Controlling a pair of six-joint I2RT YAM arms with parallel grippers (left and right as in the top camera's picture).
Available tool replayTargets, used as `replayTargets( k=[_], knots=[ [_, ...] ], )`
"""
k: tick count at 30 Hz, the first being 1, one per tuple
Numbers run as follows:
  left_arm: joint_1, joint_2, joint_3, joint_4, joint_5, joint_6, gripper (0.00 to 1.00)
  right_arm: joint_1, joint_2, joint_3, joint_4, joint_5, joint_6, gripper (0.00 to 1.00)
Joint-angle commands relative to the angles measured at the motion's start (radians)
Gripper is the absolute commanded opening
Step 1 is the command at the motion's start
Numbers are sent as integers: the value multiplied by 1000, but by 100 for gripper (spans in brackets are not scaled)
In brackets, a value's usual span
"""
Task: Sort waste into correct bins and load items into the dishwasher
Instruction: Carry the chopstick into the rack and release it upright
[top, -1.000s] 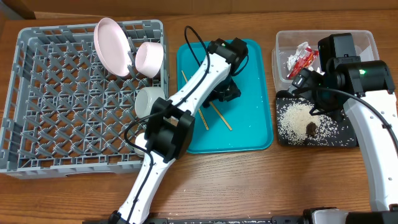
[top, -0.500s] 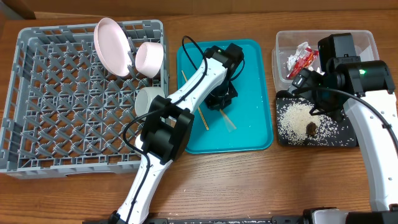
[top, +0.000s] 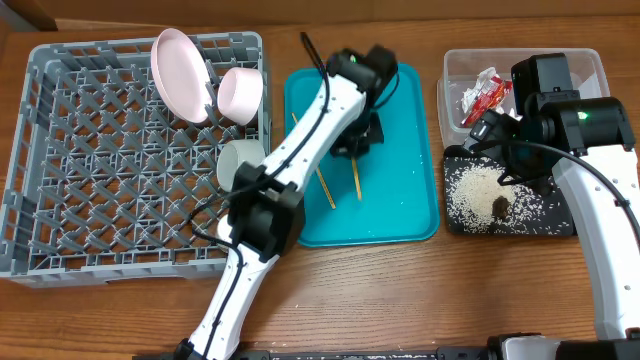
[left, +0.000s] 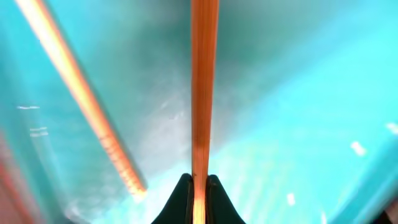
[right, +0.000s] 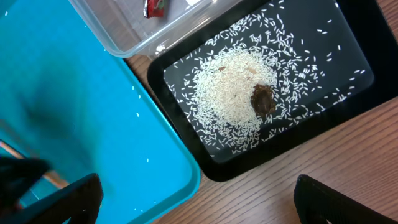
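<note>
From overhead we count two thin wooden chopsticks (top: 326, 187) at the teal plastic serving tray (top: 410, 215) at centre frame, one slanting at the tray's left side and the other (top: 356, 178) held above it in the left gripper (top: 358, 140). In the large grey lattice dish rack (top: 100, 180) at left stand one round pinkish-white plate (top: 180, 75) and one pinkish-white and one whitish bowl (top: 240, 93), upper right of the rack, the lower bowl (top: 238, 160) partly hidden by the arm. At right sit one clear plastic tub (top: 590, 70) holding a crinkled red wrapper (top: 482, 92), and below it one shallow black tray (top: 560, 225) with loose white rice (top: 472, 195) and one small brown lump (top: 500, 206). We cannot make out any cup or tissue here.

In the left wrist view the fingers (left: 184, 200) are pressed onto one chopstick (left: 201, 93) at the bottom of the frame; the second stick (left: 81, 99) lies slanting at upper left on the tray. We judge the stick light, stiff and smooth, so it is apt to swivel in a narrow pinch; holding nearer its middle should steady it.

In the right wrist view the right gripper (right: 193, 205) shows its fingers (right: 348, 202) spread wide and holding nothing, above the black tray's edge.
</note>
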Motion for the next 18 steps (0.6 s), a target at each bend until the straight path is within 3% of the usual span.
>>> replayTargets(
  k=[1, 5, 10, 18],
  knots=[
    [5, -116, 159, -102, -110, 167, 4, -3, -18, 20, 2, 10, -4, 100],
    [25, -221, 165, -109, -58, 336, 4, -3, -18, 20, 2, 11, -3, 100],
    [105, -364, 31, -109, -55, 353, 4, -3, -18, 20, 2, 10, -4, 100],
    [381, -567, -407, -76, -203, 376, 4, -3, -18, 20, 2, 11, -3, 100]
  ],
)
